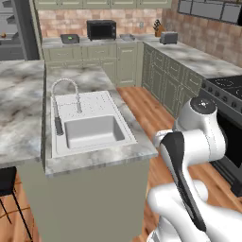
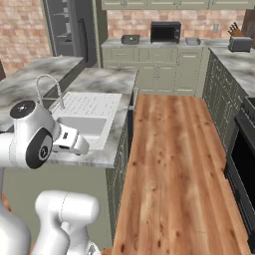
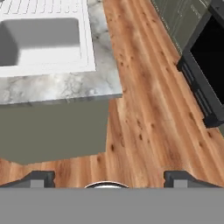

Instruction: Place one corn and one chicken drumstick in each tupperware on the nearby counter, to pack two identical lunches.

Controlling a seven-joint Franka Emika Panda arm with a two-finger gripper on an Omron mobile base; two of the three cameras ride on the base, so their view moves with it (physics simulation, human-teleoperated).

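My gripper [image 3: 109,179] is open, its two dark fingertips [image 3: 41,178] wide apart with nothing between them. It points down at the wooden floor beside the island's corner. The counter [image 1: 53,43] [image 2: 111,44] with olive-green fronts runs along the far brick wall. A small grey tupperware [image 1: 126,37] [image 2: 192,41] lies on it to the right of the microwave. At this distance I cannot make out any corn or chicken drumstick.
The marbled island with its white sink [image 1: 90,127] [image 3: 39,39] stands close on the left. A black microwave [image 1: 101,30] [image 2: 166,31], a dark flat item with a green patch [image 1: 70,38] [image 2: 130,39] and a toaster [image 1: 168,38] sit on the far counter. The stove [image 1: 227,94] is on the right, with open wooden floor [image 2: 169,164] between.
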